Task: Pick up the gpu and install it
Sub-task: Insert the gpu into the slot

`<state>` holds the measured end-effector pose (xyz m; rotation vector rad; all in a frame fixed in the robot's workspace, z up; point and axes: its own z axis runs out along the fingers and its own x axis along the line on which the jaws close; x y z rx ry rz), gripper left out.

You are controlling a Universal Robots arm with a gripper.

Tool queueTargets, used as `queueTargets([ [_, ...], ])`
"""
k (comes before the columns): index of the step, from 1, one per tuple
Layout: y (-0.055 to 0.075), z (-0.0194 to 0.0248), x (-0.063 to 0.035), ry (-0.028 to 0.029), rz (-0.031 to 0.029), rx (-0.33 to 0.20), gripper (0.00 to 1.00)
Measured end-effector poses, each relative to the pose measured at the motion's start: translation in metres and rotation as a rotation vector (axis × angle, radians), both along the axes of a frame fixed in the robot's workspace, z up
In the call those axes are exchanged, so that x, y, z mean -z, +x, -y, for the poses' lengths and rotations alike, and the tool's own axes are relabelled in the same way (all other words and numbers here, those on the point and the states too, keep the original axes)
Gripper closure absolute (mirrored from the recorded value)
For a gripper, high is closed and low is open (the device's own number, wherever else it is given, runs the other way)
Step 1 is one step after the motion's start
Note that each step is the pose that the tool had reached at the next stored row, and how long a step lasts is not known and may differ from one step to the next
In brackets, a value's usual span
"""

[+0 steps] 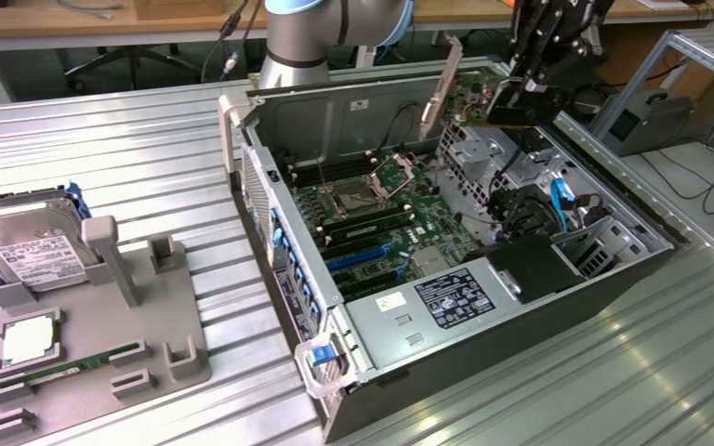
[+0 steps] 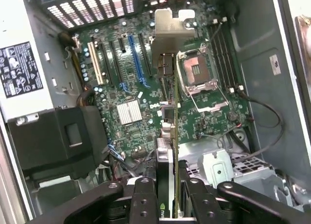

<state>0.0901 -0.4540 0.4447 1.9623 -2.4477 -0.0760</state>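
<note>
1. One black robot gripper (image 1: 515,93) (image 2: 167,202) was at the upper right of the exterior view, clenched on the thin flat dark gpu circuit card (image 1: 465,93) (image 2: 171,127).
2. Gpu hung on edge above the far end of the open grey metal computer case (image 1: 519,372), not seated. Its pale silvery metal bracket strip (image 1: 439,88) (image 2: 170,32) pointed away from the gripper.
3. Wrist view: black fingers (image 2: 146,195) pinched the card from both faces, near the end opposite the bracket.
4. Green motherboard (image 1: 382,214) (image 2: 131,88) lay below, well apart from the card. The long blue expansion slot (image 2: 135,59) looked free.
5. Judgement: carry step, install not done.
6. To do it well, I judged: keep the card on edge, parallel to the slot row and bracket toward the vented case wall. Hold the grip firm so it does not twist.
7. Risk: loose black cables (image 1: 506,209) near the drive cage could snag.
</note>
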Motion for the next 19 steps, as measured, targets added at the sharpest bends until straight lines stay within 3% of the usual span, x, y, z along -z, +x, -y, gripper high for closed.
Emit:
queueTargets([
  [4, 0.0000, -0.0001, 0.0011, 0.0000, 0.0000, -0.074, 0.73],
  [12, 0.0000, -0.0002, 0.0025, -0.0001, 0.0000, -0.277, 0.73],
  [19, -0.0010, -0.0011, 0.0025, 0.0000, -0.0001, -0.282, 0.73],
])
